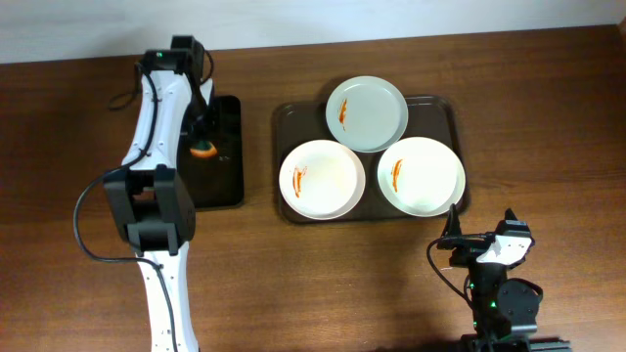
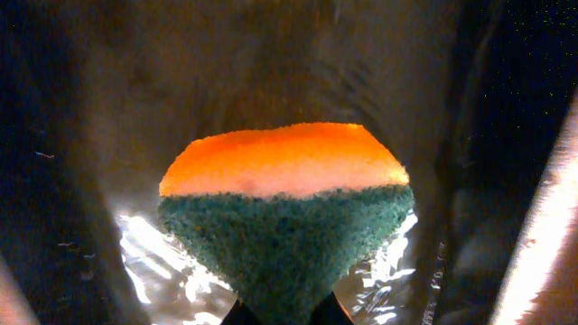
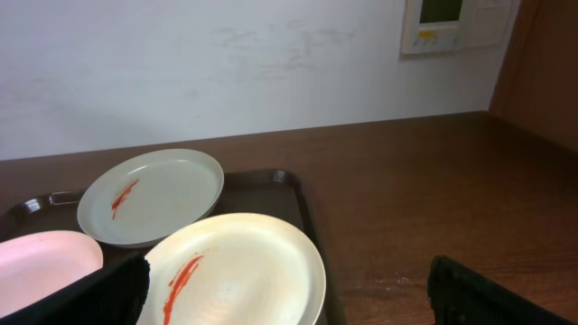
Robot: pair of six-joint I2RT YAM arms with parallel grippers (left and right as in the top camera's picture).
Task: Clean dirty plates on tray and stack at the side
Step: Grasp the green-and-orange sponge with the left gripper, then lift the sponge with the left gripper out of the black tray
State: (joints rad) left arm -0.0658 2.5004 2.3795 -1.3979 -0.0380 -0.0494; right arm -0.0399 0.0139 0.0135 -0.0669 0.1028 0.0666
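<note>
The brown tray (image 1: 445, 106) is lying on the wooden worktop (image 1: 548, 78), right of centre and closer to the far edge than to the near one. Three dirty plates are sitting on it in a triangle. The far plate (image 1: 366, 113) is lying at the middle of the tray's far rim. The near-left plate (image 1: 322, 179) and the near-right plate (image 1: 421, 175) are lying side by side along the tray's near rim, with a small gap between their rims. The far plate's rim is meeting the rims of both near plates; which one is lying on top cannot be told. The near-right plate is riding over the tray's right rim. Each plate is carrying one short orange-red smear left of its centre.

A narrower black tray (image 1: 227, 186) is lying just left of the brown tray, apart from it. The left arm is reaching over this black tray. The left gripper (image 2: 283, 318) is clamping a sponge (image 2: 284, 208), orange on one layer and green on the other, and its fingertips are pinching the green layer into a narrow wedge.

The right gripper (image 3: 287, 271) is hovering at the near-right corner of the brown tray, just beside the near-right plate. Its jaws are standing wide apart and are holding nothing.
</note>
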